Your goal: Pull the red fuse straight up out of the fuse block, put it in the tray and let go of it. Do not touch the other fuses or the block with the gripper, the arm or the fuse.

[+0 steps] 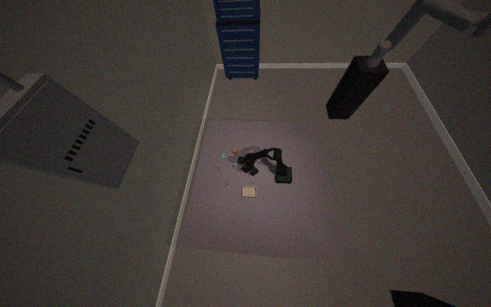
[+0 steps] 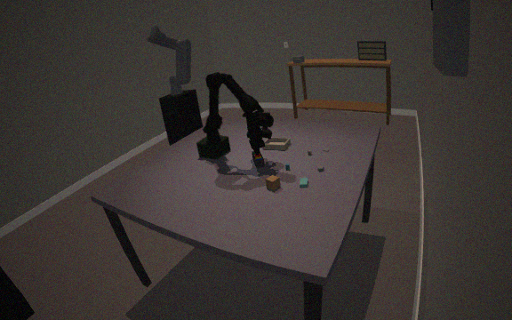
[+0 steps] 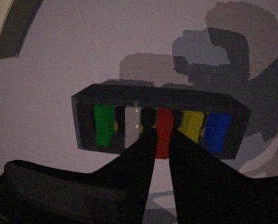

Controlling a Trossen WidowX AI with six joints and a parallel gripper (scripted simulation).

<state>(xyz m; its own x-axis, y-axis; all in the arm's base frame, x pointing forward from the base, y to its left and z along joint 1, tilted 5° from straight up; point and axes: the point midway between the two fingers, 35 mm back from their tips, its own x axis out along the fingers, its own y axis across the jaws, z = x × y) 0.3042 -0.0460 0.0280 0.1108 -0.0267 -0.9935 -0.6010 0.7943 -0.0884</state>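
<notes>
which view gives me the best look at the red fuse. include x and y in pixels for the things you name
Wrist: it shows the red fuse [image 3: 163, 131] large, between the gripper's [image 3: 162, 145] fingertips. Exterior shows only a tiny coloured patch there; in the top view I can't make it out.

Overall illumination is low in all three views, and the pictures carry visible grain. In the top view, a soft, faintly violet pool of light covers the centre and fades toward the frame edges; the corners are dark. In the exterior view, the tabletop [image 2: 238, 213] is the most evenly lit surface, the walls are dull grey-brown, and the lower left corner is nearly black. Overlapping shadows lie near the middle of the tabletop, indicating more than one light source. In the wrist view, layered shadows with distinct edges fill the upper right, and the dark shapes at the bottom show little surface detail. Small items in the top view are poorly resolved. No strong glare is visible.
</notes>
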